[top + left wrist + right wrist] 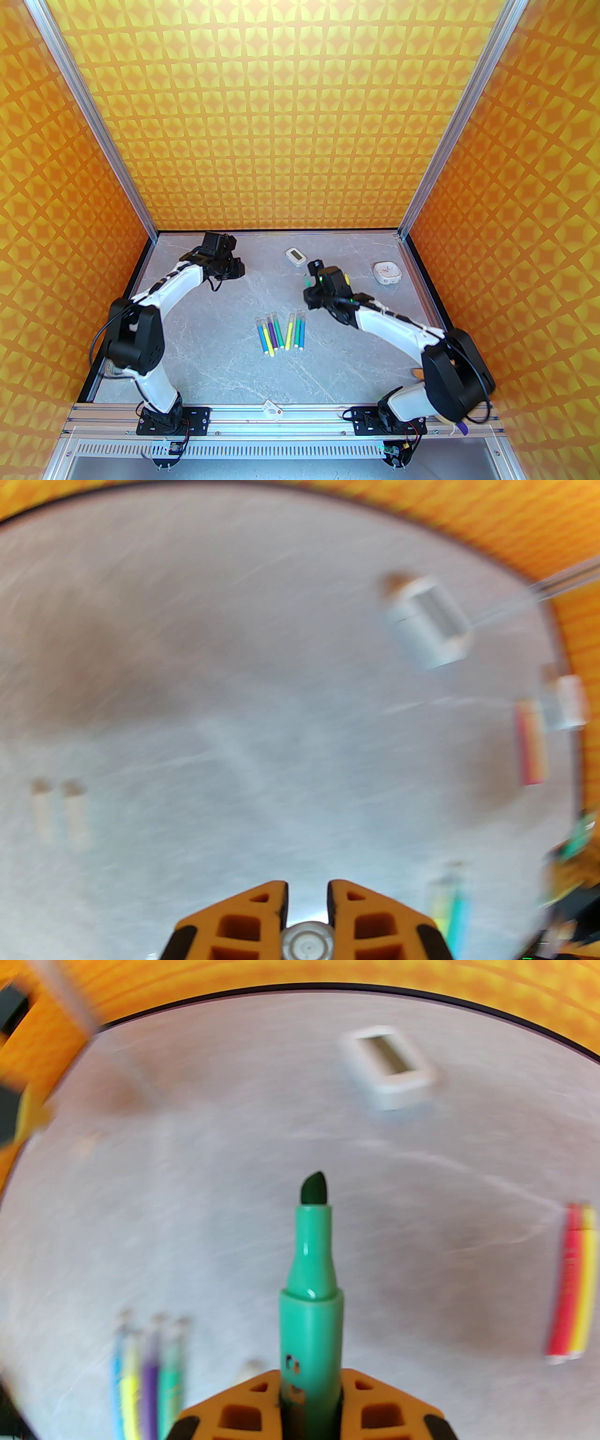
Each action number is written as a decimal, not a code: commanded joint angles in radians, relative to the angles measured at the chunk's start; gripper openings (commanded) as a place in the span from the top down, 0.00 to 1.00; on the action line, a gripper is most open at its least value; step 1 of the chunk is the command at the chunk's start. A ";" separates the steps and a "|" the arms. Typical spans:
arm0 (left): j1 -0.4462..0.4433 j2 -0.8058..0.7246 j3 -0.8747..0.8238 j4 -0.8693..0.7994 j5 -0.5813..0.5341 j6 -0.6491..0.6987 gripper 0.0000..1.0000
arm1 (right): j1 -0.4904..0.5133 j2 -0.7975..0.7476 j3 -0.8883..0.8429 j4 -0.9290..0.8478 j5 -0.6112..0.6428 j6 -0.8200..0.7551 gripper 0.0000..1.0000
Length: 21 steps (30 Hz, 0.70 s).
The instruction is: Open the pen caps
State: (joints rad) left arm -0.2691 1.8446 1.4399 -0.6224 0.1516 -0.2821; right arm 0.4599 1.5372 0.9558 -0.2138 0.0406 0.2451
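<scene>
The grey marbled tabletop [197, 337] carries everything. The left arm [173, 276] stretches to the far left corner, elbow raised. The right arm [393, 323] reaches toward the middle, its wrist pointing at the far edge. A row of pens [277, 330] lies side by side at the centre, pale caps at their far ends. Both wrist views are smeared. The right end effector [311, 1396] pinches a green pen [311, 1316] with its dark tip bare. The left end effector [307, 902] is pressed onto a small pale round piece, seemingly a pen cap [307, 941] seen end-on. Two loose caps [75, 808] lie blurred on the tabletop beyond it.
</scene>
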 commanded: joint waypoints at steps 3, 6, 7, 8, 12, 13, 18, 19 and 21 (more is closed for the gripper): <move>-0.001 0.095 0.120 -0.178 -0.183 0.087 1.00 | -0.062 0.100 0.089 -0.117 0.114 -0.024 1.00; -0.002 0.150 0.173 -0.219 -0.218 0.105 1.00 | -0.081 0.153 0.138 -0.156 0.144 -0.038 1.00; -0.002 0.166 0.186 -0.229 -0.230 0.109 1.00 | -0.087 0.171 0.151 -0.161 0.140 -0.045 1.00; -0.002 0.179 0.195 -0.238 -0.243 0.112 1.00 | -0.093 0.184 0.160 -0.163 0.139 -0.045 1.00; -0.001 0.225 0.227 -0.263 -0.278 0.126 1.00 | -0.114 0.231 0.193 -0.170 0.133 -0.045 1.00; 0.001 0.238 0.234 -0.270 -0.286 0.128 1.00 | -0.118 0.244 0.205 -0.178 0.139 -0.045 1.00; 0.010 0.284 0.262 -0.290 -0.326 0.135 1.00 | -0.129 0.309 0.266 -0.221 0.184 -0.042 1.00; 0.013 0.289 0.264 -0.292 -0.328 0.135 1.00 | -0.133 0.318 0.275 -0.226 0.179 -0.040 1.00; 0.016 0.300 0.275 -0.296 -0.338 0.136 1.00 | -0.146 0.337 0.295 -0.237 0.175 -0.029 1.00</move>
State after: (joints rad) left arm -0.2661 2.1307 1.6794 -0.8799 -0.1421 -0.1665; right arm 0.3302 1.8465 1.2095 -0.4110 0.1864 0.2119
